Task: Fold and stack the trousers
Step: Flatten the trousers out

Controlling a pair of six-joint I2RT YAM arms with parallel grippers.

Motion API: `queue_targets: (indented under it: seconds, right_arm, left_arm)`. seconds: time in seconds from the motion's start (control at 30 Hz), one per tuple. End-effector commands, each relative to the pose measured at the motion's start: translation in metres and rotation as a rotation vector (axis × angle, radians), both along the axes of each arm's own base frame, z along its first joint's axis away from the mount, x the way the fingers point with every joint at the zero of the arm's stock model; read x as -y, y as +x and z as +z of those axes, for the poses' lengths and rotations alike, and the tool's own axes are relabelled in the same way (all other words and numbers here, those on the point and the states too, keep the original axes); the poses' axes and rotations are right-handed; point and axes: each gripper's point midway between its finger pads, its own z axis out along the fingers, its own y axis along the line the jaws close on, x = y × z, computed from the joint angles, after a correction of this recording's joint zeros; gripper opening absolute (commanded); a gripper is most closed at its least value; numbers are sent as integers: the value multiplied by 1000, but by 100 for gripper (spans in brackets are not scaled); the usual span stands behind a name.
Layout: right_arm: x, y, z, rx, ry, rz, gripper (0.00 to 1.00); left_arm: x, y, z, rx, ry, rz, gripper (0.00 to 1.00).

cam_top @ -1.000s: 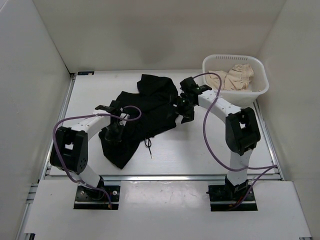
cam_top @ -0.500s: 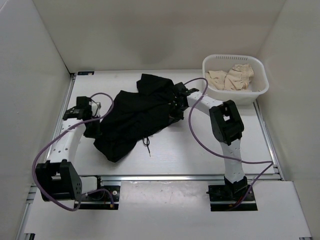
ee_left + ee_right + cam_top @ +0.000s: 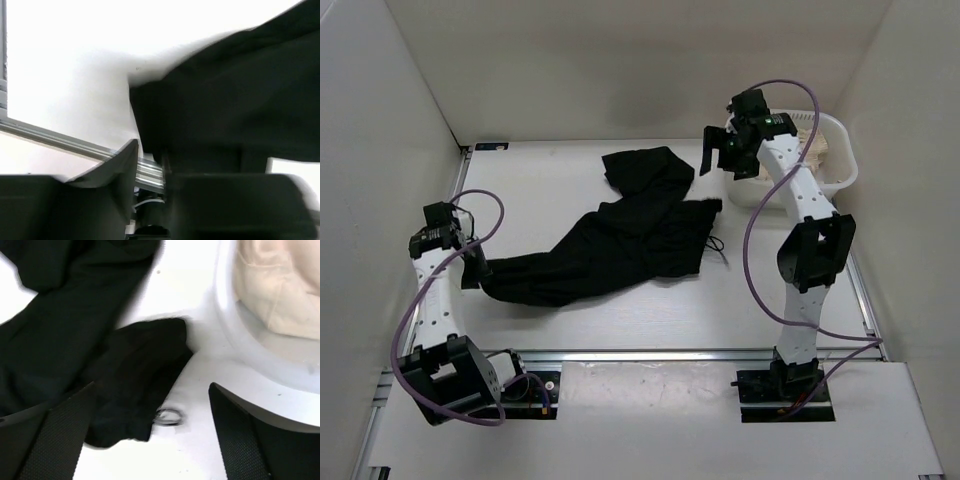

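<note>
Trousers (image 3: 610,250) lie across the surface (image 3: 540,180), 9 to 1 o'clock. Right tool (image 3: 717,158) released; left tool (image 3: 472,268) at their 9 o'clock end, can't tell if clenched. Weak pinch there, fabric probably slips mid-fold.

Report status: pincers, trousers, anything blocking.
Right pincer open, empty, near basket. Left pincer at left end of trousers, grip unclear. They lie sprawled, not folded. Nothing on them.
</note>
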Motion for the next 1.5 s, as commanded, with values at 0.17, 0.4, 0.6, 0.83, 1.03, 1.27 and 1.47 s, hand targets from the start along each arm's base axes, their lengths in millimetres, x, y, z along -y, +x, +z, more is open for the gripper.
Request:
queue_targets:
  seconds: [0.17,0.4,0.6,0.83,1.03,1.27,1.47]
  right_arm:
    - [-30,-99,-21,-193,-37,142,99]
    - [-26,-187,-97,-409,223,-122,99]
    - [-77,-187,-126,-512,391,-81,99]
    - [-88,-169,-146,-537,411,-201,99]
    - [-68,-162,-178,-575,402,-323,39]
    - [-49,-77,-80,-325,300,-229,0]
    - [24,-80,3,-155,292,-291,0]
  left_arm:
    - [14,-21,-26,-109,-94,4,65]
    - [23,-13,-37,-132,-168,-14,87]
    - [49,13,-74,-183,-251,-123,90]
    - [79,1,-122,-317,-208,-267,95]
    - [77,-8,-142,-402,-196,-267,45]
    - [-5,114,-36,-26,89,-107,14]
    - [-87,171,104,313,251,87,14]
